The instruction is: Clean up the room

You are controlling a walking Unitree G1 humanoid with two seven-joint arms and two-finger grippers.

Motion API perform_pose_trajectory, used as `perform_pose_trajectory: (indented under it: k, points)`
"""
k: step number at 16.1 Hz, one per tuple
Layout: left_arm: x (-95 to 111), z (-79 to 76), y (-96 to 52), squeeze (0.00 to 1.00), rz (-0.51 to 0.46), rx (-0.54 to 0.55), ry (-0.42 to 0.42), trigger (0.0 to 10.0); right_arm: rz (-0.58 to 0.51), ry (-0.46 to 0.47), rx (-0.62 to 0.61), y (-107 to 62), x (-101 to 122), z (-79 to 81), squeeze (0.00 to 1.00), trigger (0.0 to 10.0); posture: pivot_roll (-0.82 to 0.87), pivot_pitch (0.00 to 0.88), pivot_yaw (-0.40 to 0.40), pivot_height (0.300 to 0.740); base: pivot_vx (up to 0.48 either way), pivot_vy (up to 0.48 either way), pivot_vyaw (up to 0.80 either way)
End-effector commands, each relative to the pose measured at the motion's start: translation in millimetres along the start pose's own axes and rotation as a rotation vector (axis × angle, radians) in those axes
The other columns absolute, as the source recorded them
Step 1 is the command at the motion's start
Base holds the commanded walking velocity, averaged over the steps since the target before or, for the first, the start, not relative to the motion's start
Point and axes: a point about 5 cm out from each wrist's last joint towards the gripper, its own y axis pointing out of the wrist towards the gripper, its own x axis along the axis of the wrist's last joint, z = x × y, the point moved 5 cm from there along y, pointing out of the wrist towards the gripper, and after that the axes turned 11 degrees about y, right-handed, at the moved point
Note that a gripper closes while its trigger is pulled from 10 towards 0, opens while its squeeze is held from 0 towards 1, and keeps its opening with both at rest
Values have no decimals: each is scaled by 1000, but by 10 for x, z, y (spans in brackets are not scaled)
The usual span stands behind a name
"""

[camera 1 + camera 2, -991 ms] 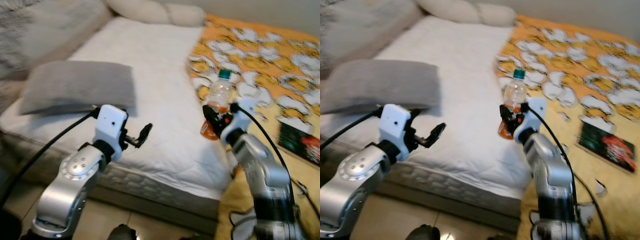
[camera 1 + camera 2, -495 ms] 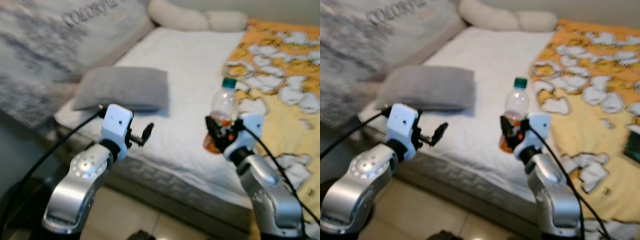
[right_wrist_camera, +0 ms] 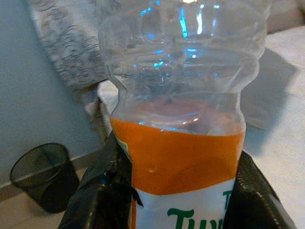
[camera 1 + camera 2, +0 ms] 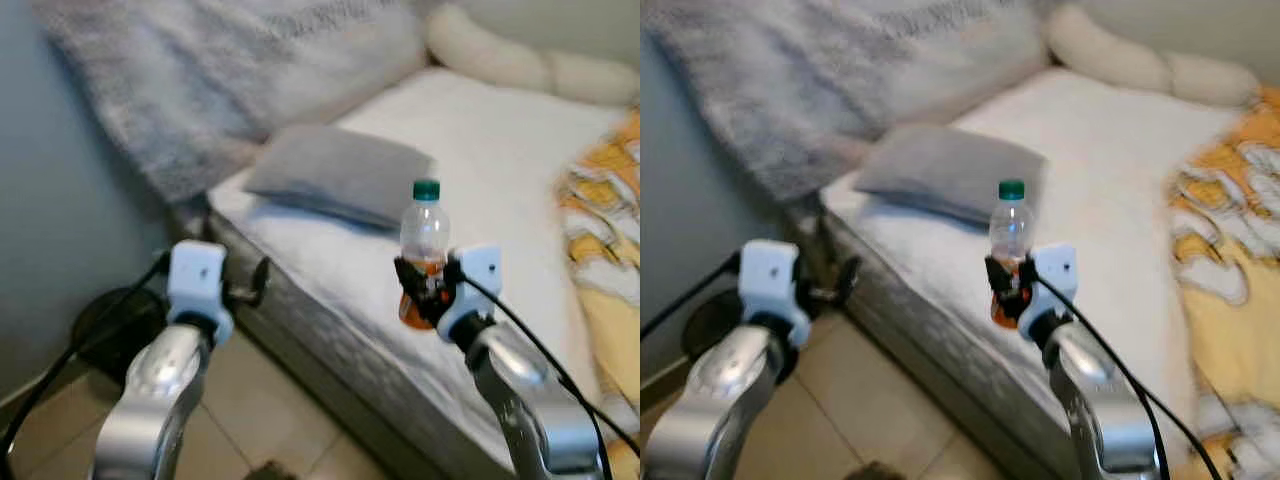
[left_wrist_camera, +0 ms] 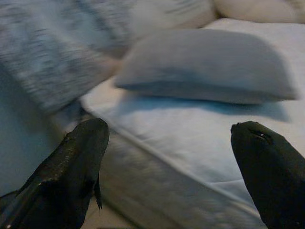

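My right gripper (image 4: 422,295) is shut on a clear plastic bottle (image 4: 423,232) with a green cap and an orange label, held upright in the air over the bed's edge. The right wrist view has the bottle (image 3: 178,114) close up between the black fingers (image 3: 100,191). A black mesh bin (image 3: 45,175) stands on the floor by the wall, also seen as a dark round bin (image 4: 112,330) behind my left arm. My left gripper (image 4: 250,288) hangs open beside the mattress, its fingers (image 5: 71,162) wide apart with nothing between them.
A bed (image 4: 490,150) with a white sheet fills the right side. A grey pillow (image 4: 335,175) lies near its corner, with a grey fuzzy blanket (image 4: 220,70) and cream cushions (image 4: 510,65) behind. An orange patterned cover (image 4: 605,240) lies at the right. Tiled floor (image 4: 270,420) runs along the bed.
The whole view has swung left: the bed has slid to the right and the wall, floor and bin have come into sight. The bottle stays in my right gripper.
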Motion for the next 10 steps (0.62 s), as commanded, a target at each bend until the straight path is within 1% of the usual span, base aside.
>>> perform_pose_trajectory:
  k: [1, 2, 5, 6, 8, 10]
  points:
    - [65, 100, -11, 0, -25, 31, 28, 10000, 19, 29, 25, 9, -63, 46, 0, 10000, -23, 0, -12, 740, 0, 0, 800]
    - [59, 122, -29, 0, -32, 26, 57, 10000, 29, 38, 31, 9, -91, 50, 0, 10000, -16, 0, -12, 740, 0, 0, 800]
    - [37, 111, -72, 0, -33, 24, 63, 10000, 68, 47, 70, 0, -168, 94, 0, 10000, 1, 0, -19, 740, 0, 0, 800]
    - [44, 99, -71, 0, -26, 27, 104, 10000, 82, 70, 83, -4, -196, 106, 0, 10000, 4, 0, -19, 740, 0, 0, 800]
    - [83, 72, -74, 0, -43, 18, 93, 10000, 91, 78, 101, 4, -215, 123, 0, 10000, 14, 0, -23, 740, 0, 0, 800]
    - [98, 69, -77, 0, -50, 15, 100, 10000, 100, 84, 114, 19, -232, 146, 0, 10000, 21, 0, -25, 740, 0, 0, 800]
